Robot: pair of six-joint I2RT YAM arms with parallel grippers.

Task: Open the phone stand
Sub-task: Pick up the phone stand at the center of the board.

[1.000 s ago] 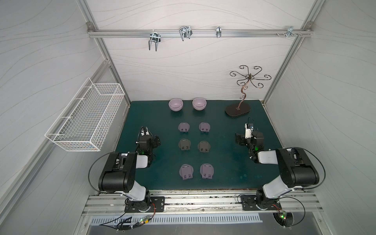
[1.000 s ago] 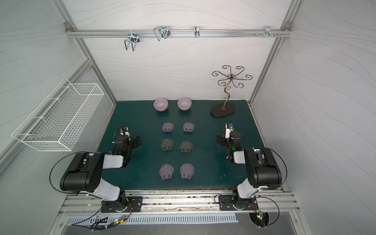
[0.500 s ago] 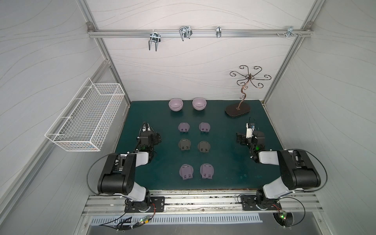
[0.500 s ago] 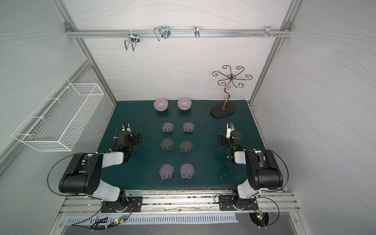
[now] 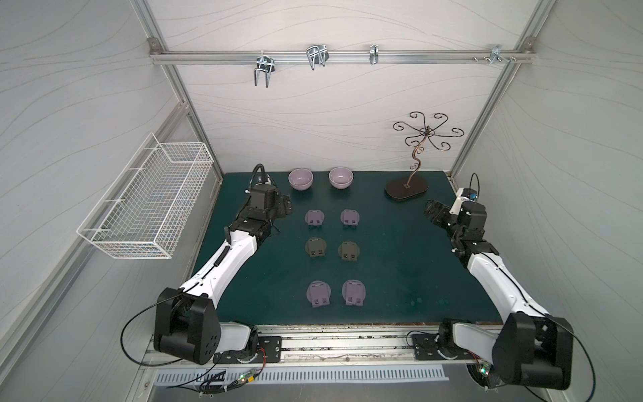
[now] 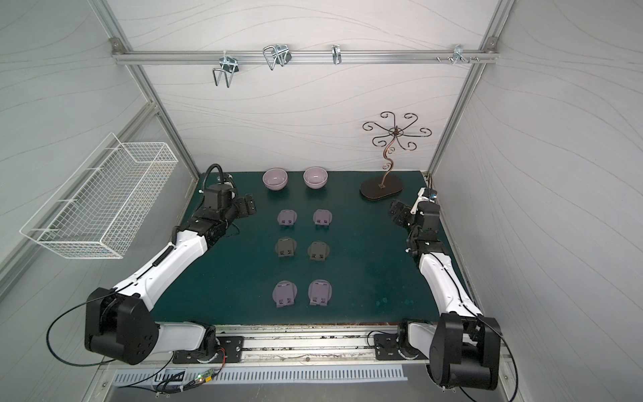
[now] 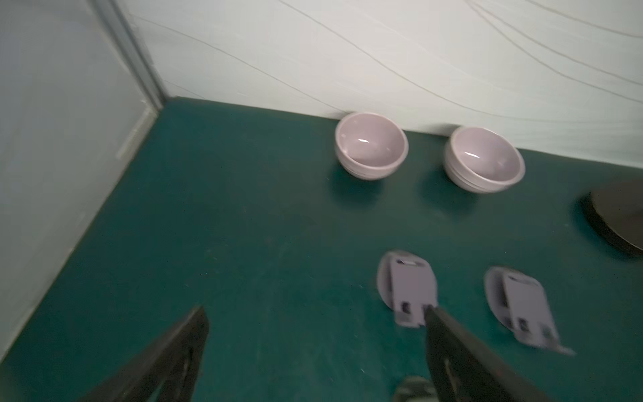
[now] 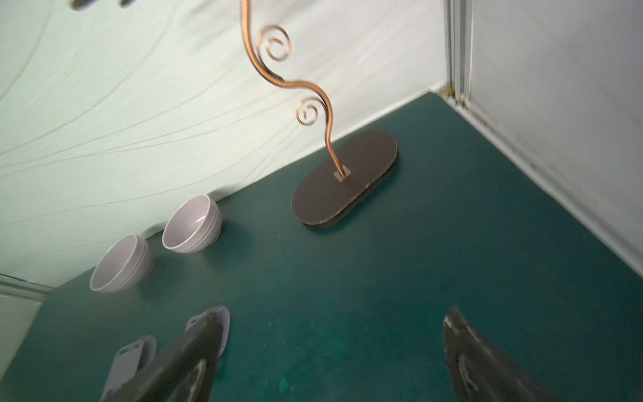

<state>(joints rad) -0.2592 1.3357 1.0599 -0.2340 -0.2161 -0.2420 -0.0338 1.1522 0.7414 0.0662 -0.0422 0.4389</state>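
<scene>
Left gripper (image 5: 286, 206) hung left of centre in both top views, jaws spread wide and holding nothing, just beside the upper-left lilac phone stand (image 5: 315, 218). In the left wrist view one fingertip (image 7: 431, 313) overlapped that stand's lower edge, but the blur hid whether they touched. Right gripper (image 5: 432, 212) was likewise agape and empty at the right of the frame, near the jewelry stand (image 5: 406, 189). Six phone stands (image 5: 354, 291) lay folded flat in two columns mid-counter (image 5: 400, 261), with lilac pairs above and below and a dark pair (image 5: 315, 247) between. Two lilac bowls (image 5: 300, 179) sat by the back wall.
</scene>
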